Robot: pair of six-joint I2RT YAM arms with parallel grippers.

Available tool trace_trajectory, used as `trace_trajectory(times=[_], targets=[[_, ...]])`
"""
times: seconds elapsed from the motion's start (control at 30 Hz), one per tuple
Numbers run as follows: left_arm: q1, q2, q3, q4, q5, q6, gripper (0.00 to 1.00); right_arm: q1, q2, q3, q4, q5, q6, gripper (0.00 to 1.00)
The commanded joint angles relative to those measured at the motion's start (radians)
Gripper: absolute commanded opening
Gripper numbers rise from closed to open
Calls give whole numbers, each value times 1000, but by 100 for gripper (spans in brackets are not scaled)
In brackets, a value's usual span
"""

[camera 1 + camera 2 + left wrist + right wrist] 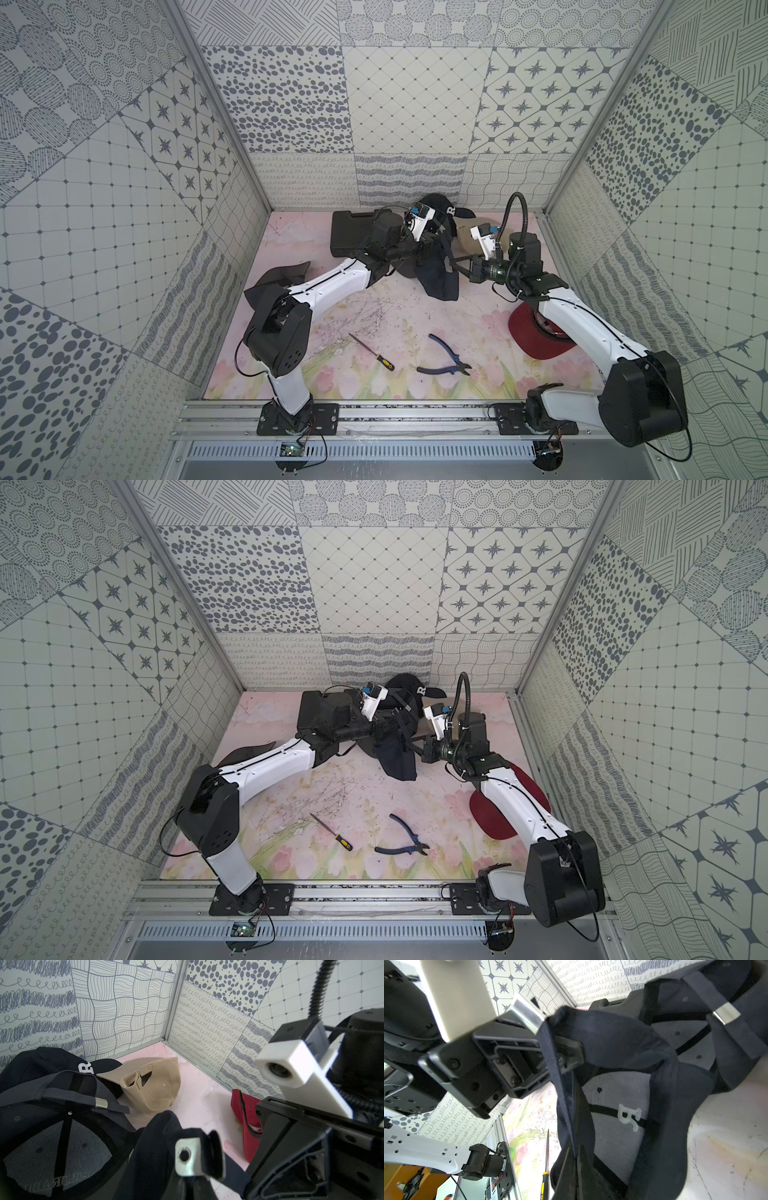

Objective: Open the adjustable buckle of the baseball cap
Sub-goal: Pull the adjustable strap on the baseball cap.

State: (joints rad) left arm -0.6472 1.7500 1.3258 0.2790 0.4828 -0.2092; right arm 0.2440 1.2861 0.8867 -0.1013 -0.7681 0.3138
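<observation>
Risk 1 is that you pull on the wrong cloth. Both grippers are clamped tight on the navy cap (438, 280). The left gripper (550, 1043) pinches its back strap. The right gripper (572, 1159) looks closed on the same navy band (555, 1076) a little further along, so the band runs stretched between the 2. The metal buckle (724, 1014) is in the left grip. If you draw the arms apart from here, I judge you would pull that band out through the buckle, and the buckle would open. Cloth this soft can also slide out of thin jaws. The cap would then drop and could fold over the buckle, hiding it.

Risk 2 is crowding. The 2 wrists sit nearly nose to nose in the upper middle of both top views, so a small twist could knock them together. It could also push the cap into the black cap (41, 1059) and tan cap (153, 1084) close by.

The navy cap hangs inside-out-facing between the arms, upper centre of a top view, and its lower edge seems to rest on the mat. The buckle rides on the back strap (68, 1094), right at the left gripper's fingers and close to both grippers. In the top views I cannot pick it out.
</observation>
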Motion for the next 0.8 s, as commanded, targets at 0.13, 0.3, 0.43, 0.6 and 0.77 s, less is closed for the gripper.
trace_trajectory(times=[0.13,0.3,0.43,0.6,0.77], targets=[[11,8,50,86,-27,-20,0,-16,-58,-91,-57,55,-40,0],[14,19,65,65,-12,-12,0,-48,-91,-94,-52,73,-2,70],[14,17,71,59,-4,-8,0,-102,-164,-124,-7,185,74,98],[15,16,120,0,-2,22,0,-166,-159,-139,-16,249,142,98],[35,-14,169,-62,-37,76,0,-186,-120,-146,-19,231,158,98]])
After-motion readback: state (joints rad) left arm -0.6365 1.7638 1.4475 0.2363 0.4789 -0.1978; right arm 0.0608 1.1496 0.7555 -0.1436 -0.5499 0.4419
